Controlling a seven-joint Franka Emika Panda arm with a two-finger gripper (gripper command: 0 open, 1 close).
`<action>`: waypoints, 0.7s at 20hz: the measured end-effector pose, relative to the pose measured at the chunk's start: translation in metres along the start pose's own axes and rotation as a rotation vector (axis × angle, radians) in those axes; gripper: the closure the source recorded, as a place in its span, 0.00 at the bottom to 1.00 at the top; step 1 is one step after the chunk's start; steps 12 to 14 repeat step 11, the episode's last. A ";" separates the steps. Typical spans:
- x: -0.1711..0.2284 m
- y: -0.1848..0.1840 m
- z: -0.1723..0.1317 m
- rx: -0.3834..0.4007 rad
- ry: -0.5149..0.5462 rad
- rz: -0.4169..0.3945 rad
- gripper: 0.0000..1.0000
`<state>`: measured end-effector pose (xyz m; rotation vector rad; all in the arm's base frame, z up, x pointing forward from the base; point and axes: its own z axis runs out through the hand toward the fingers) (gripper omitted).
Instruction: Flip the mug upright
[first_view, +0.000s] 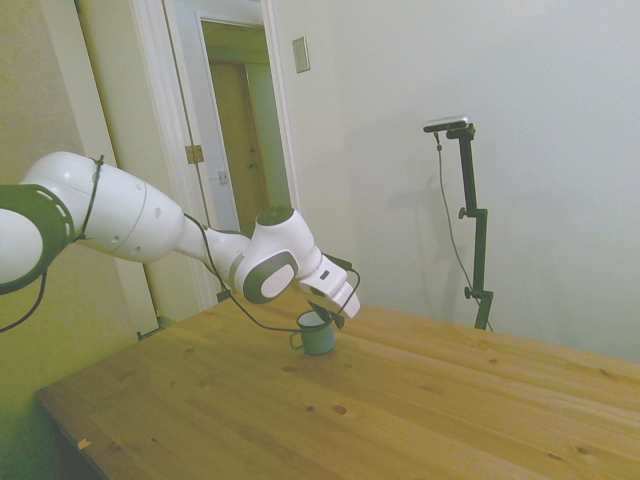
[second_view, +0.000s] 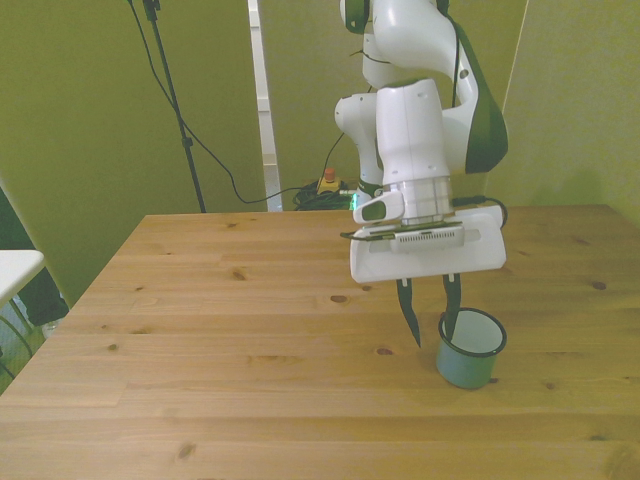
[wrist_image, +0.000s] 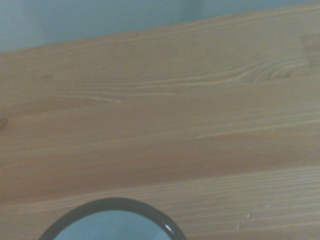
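The light blue mug (first_view: 319, 338) stands upright on the wooden table (first_view: 420, 420), mouth up, its thin loop handle toward the side view's left. In the front view the mug (second_view: 468, 357) is around the middle of the table's depth, toward the front view's right. My gripper (second_view: 433, 328) hangs right over its rim and is open: one finger (second_view: 410, 318) is outside the mug wall with a gap, the other dips inside the mouth. The wrist view shows only the mug's dark rim (wrist_image: 112, 201) over bare planks.
A white wall and a door frame (first_view: 190, 150) lie beyond the table's far side. A corner of a white surface (second_view: 15, 270) shows off the front view's left edge of the table (second_view: 250, 330).
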<state>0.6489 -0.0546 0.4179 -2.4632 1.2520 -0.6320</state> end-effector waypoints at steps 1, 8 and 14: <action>0.003 0.002 -0.014 -0.011 -0.007 -0.002 0.00; -0.009 0.028 -0.121 -0.150 -0.093 -0.062 0.00; -0.026 0.035 -0.145 -0.169 -0.104 -0.125 0.00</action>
